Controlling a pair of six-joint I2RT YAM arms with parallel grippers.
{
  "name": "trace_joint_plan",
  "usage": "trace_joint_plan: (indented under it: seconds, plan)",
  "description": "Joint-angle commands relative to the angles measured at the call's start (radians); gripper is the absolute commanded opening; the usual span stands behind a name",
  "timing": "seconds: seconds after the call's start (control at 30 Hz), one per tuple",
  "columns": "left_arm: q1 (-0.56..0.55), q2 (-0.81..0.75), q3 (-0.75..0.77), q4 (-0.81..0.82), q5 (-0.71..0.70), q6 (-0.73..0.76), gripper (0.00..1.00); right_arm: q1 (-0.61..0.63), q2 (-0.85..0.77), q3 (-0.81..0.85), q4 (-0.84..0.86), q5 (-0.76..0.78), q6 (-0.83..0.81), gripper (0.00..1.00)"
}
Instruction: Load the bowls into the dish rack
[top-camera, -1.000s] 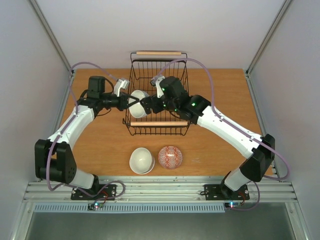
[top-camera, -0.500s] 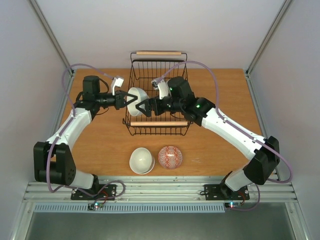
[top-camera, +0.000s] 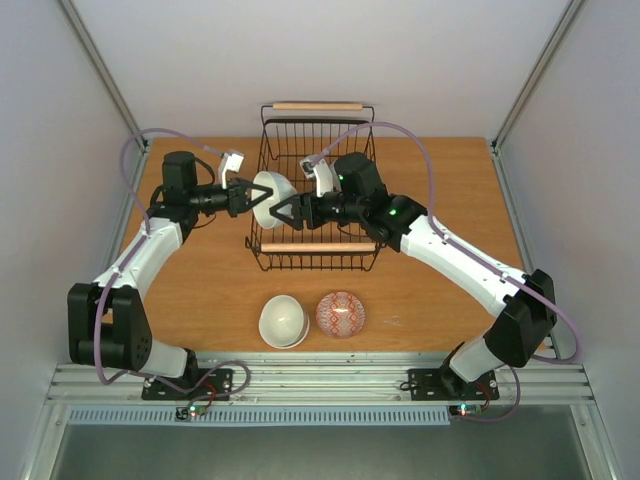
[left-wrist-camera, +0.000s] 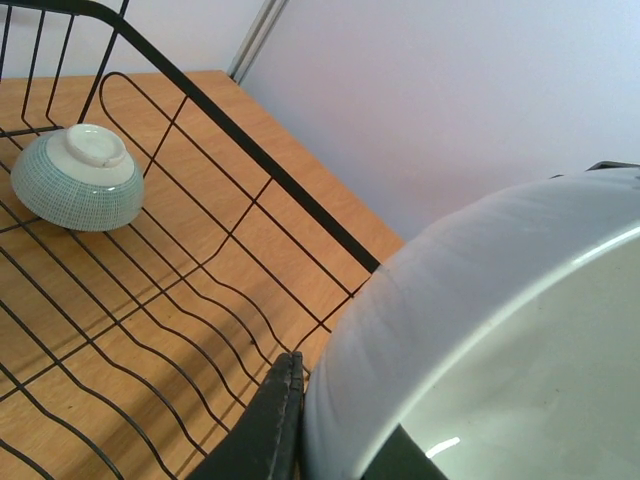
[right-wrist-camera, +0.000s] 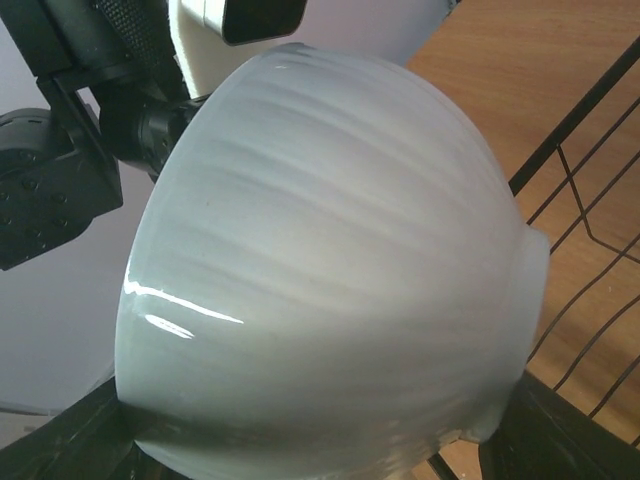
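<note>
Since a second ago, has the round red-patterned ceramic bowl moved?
No. The red-patterned bowl stays right of the cream-white bowl, same gap to the near edge of the wooden table.

A white bowl (left-wrist-camera: 480, 330) is clamped at its rim by the left gripper (left-wrist-camera: 335, 445); beyond it, a blue-patterned bowl (left-wrist-camera: 77, 178) is seen upturned inside the dish rack (left-wrist-camera: 283, 172); the rack is set on a wooden table (left-wrist-camera: 290, 150).

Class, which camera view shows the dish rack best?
Top external: the whole rack, both handles included. Left wrist shows only part of its wire floor and side; right wrist just a few wires at the right edge.
</note>
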Motion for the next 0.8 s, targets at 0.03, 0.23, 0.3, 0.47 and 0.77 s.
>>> trace_joint_plan:
  seconds: [0.03, 0.23, 0.3, 0.47, 0.77]
  plan:
    - [0.002, -0.038, 0.010, 0.068, 0.069, -0.046, 0.18, -0.006, 0.020, 0.020, -0.016, -0.010, -0.043, 0.01]
    - [0.002, -0.049, 0.045, -0.087, -0.104, 0.049, 0.72, -0.005, 0.034, 0.108, -0.140, 0.180, -0.142, 0.01]
    - [0.002, -0.055, 0.060, -0.135, -0.199, 0.084, 0.75, -0.005, 0.064, 0.171, -0.203, 0.277, -0.187, 0.01]
    - [0.002, -0.064, 0.082, -0.209, -0.536, 0.131, 0.77, -0.008, 0.203, 0.363, -0.317, 0.466, -0.295, 0.01]
    - [0.005, -0.071, 0.082, -0.224, -0.771, 0.146, 0.77, -0.013, 0.519, 0.678, -0.395, 0.728, -0.456, 0.01]
